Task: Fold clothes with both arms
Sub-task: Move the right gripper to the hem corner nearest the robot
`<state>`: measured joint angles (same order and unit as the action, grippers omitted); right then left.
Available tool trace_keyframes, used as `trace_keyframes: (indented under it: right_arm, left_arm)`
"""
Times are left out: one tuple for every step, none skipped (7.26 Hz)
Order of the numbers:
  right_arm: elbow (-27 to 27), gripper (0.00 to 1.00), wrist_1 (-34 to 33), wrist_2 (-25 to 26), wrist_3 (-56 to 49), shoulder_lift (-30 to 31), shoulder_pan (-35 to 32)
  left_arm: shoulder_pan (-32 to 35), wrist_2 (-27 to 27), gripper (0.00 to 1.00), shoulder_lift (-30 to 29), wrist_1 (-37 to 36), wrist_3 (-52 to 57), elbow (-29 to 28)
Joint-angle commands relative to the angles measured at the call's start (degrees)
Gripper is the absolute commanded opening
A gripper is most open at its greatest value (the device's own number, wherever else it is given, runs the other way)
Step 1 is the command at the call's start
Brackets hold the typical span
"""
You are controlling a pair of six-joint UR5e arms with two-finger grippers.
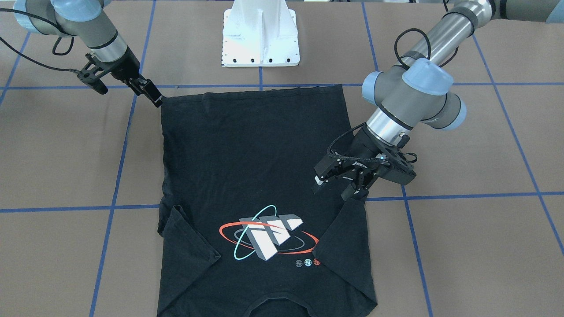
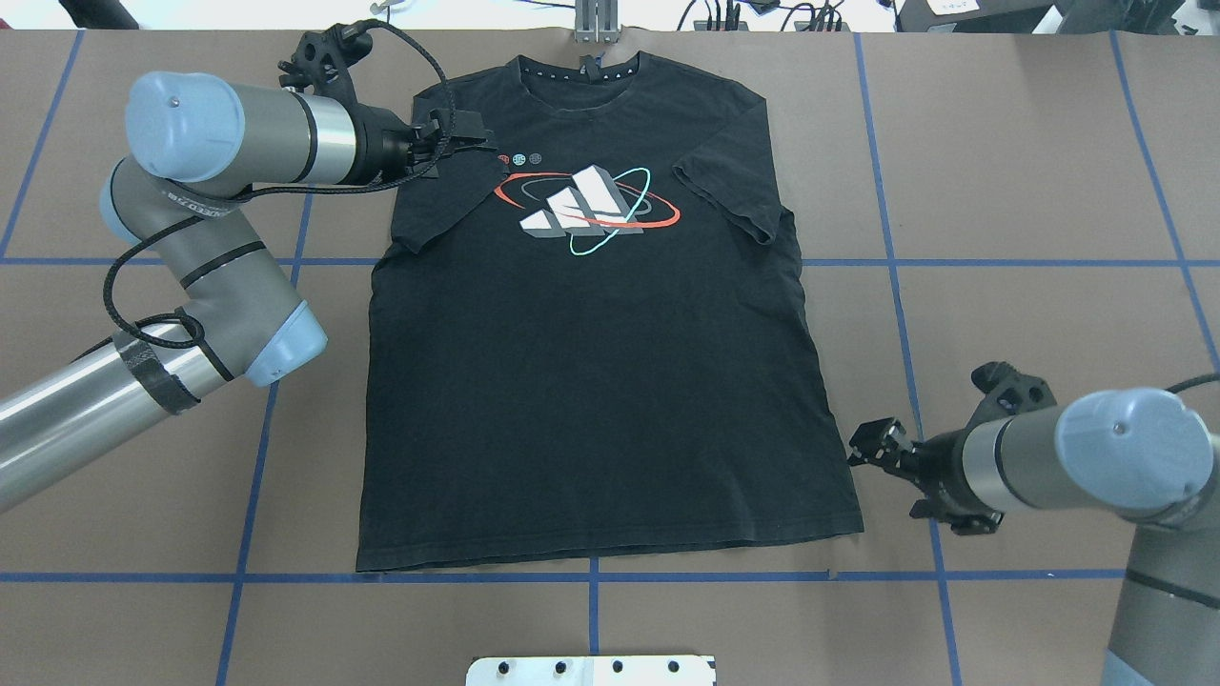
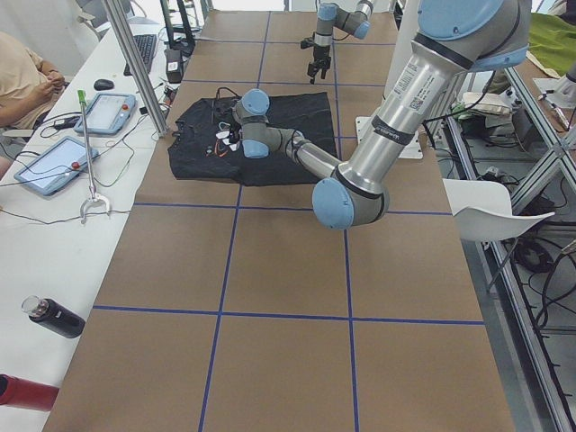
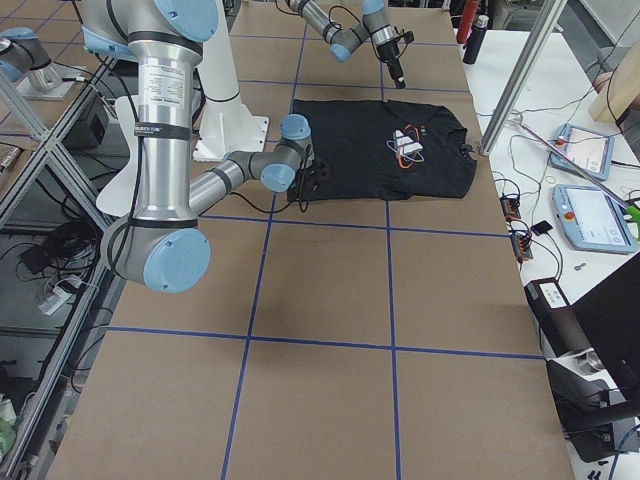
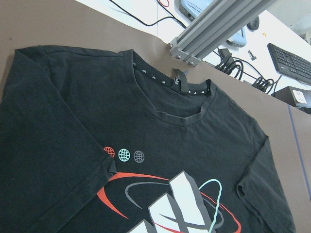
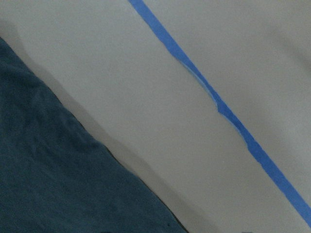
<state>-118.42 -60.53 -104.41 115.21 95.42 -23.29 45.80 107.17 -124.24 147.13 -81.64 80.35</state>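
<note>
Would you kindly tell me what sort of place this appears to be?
Probably a robotics lab: left arm and right arm at a tape-gridded table, a touchscreen pendant on the side bench.

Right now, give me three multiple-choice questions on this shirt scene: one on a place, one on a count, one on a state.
1. The right claw is:
A) at the collar
B) by a hem corner of the T-shirt
C) over the print

2. Small globe marks beside the logo number:
A) three
B) one
C) six

3. The sleeves are:
A) spread outward
B) rolled up
C) folded in over the front

Answers:
1 B: the front-facing view shows it at the hem corner.
2 A: the left wrist view shows one red, one cyan and one grey.
3 C: both lie as flaps on the chest.
</note>
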Motion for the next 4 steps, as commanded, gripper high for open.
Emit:
trace_keyframes:
  right_arm:
    - [0.1,0.89,0.4,3.2,2.5,0.8,5.8]
    - [0.2,0.88,0.0,5.3,2.6,0.6,7.4]
    - [0.4,0.86,-0.1,7.1,2.6,0.7,8.1]
    - [1.5,0.84,-0.2,9.3,2.5,0.6,9.1]
  left_arm:
    - [0.0,-0.1,1.00,0.1,0.0,0.0,0.6]
    - [0.0,-0.1,1.00,0.1,0.0,0.0,0.7]
    - [0.0,-0.2,1.00,0.2,0.0,0.0,0.7]
    - [0.0,-0.2,1.00,0.4,0.0,0.0,0.7]
